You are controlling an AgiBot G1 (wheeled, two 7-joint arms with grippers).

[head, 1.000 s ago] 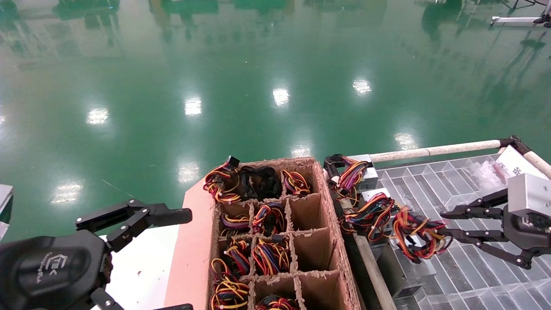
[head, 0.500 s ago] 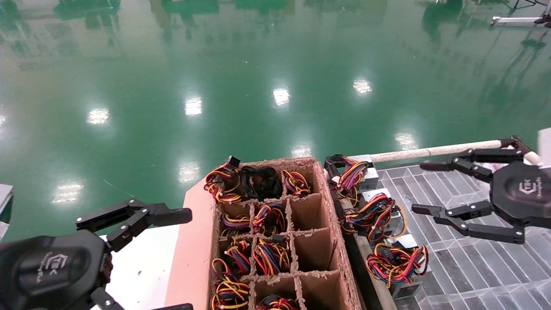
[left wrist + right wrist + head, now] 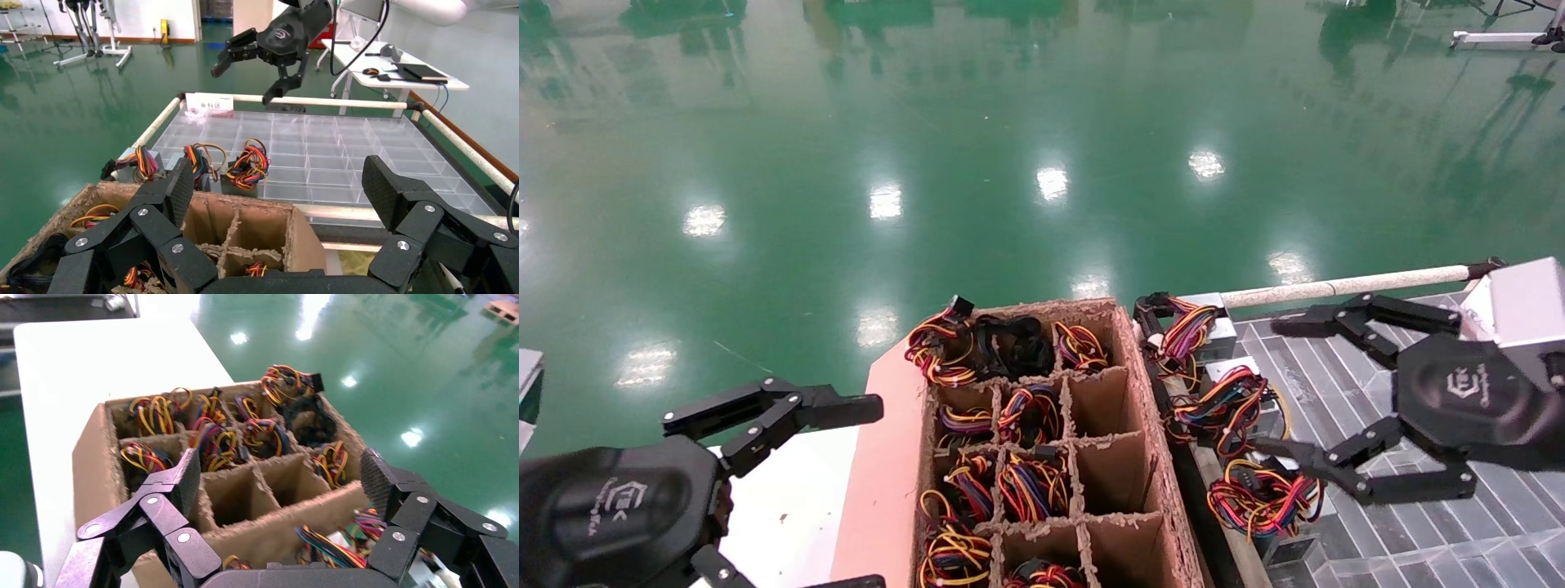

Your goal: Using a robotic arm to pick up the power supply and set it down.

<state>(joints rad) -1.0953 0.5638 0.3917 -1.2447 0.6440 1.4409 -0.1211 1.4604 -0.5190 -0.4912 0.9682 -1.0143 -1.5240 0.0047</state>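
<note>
- The right end effector (image 3: pixel 1283 388) hangs over the clear compartment tray (image 3: pixel 1459 523), its two long fingers spread wide with nothing between them; the lower fingertip sits just above a wire bundle.
- The power supply (image 3: pixel 1264 500) lies at the tray's near-left edge, just beside the brown carton (image 3: pixel 1128 457), its red, yellow and black wires looped on top of it.
- Two more units (image 3: pixel 1222 404) with similar wire bundles sit in a row behind it along the same tray edge, close together.
- The carton's wall stands between the tray and the cells, several of which hold coiled wires; three cells on the tray side look bare.
- A white rail (image 3: pixel 1344 286) runs along the tray's far side.
- The left end effector (image 3: pixel 866 490) is parked low over the white bench (image 3: pixel 789 506), fingers spread, holding nothing.
</note>
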